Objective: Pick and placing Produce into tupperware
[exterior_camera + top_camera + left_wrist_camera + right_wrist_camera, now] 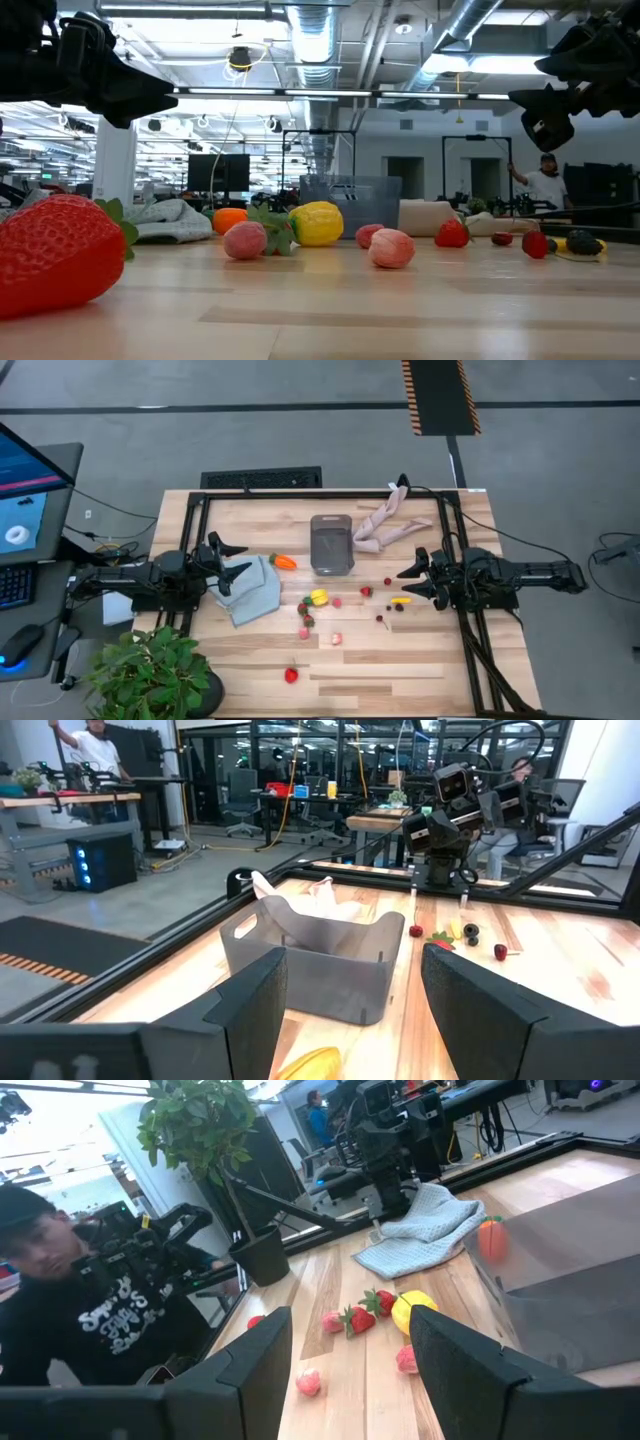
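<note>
1. Both arms hover above the wooden bench [400,660], one at each side, with nothing in either grip.
2. The left gripper [236,565] sits over the folded grey-blue cloth [258,592], its jaws spread wide and released.
3. The right gripper [413,582] waits near the bench's right rail, jaws likewise parted and empty.
4. The tupperware [331,544] stands upright between them, toward the far edge, holding no produce that I can see.
5. The carrot [284,561] lies just beside the cloth, left of the tub.
6. The lemon [319,597] sits in front of the tub with strawberries [304,606] close around it.
7. The banana [401,600] and a dark berry lie near the right gripper.
8. One strawberry [291,675] rests alone at the near edge.
</note>
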`<action>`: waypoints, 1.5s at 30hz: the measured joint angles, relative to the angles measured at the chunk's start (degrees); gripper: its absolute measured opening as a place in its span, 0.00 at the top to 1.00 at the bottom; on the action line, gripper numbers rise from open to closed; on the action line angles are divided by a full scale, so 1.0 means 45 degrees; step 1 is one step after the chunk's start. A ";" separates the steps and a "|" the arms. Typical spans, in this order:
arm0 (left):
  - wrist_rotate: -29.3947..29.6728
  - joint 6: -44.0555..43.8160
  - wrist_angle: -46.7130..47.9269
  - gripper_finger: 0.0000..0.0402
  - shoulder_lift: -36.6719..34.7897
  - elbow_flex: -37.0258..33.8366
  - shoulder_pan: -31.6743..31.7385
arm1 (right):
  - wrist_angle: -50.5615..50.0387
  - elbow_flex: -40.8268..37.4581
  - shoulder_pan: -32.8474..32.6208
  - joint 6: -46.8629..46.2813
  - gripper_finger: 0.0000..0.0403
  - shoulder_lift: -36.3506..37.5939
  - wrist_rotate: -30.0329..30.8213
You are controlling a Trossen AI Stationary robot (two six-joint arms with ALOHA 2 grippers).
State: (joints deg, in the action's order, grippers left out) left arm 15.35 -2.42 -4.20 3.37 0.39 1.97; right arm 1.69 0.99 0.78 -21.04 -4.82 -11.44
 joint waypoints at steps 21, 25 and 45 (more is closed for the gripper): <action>0.0000 0.0000 0.0000 0.45 0.0002 -0.0002 0.0002 | -0.0005 -0.0001 0.0000 0.0000 0.44 0.0000 0.0003; 0.0000 -0.0074 0.0000 0.45 0.0001 0.0003 0.0001 | -0.0005 0.0000 -0.0002 0.0002 0.44 0.0000 0.0002; 0.0000 -0.0075 0.0000 0.45 0.0000 0.0002 0.0000 | 0.2769 -0.0005 0.0037 -0.0630 0.44 0.0005 0.4942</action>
State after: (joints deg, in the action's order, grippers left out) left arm 15.35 -2.75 -4.20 3.37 0.40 1.97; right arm 14.15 0.97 0.94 -23.87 -4.80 10.80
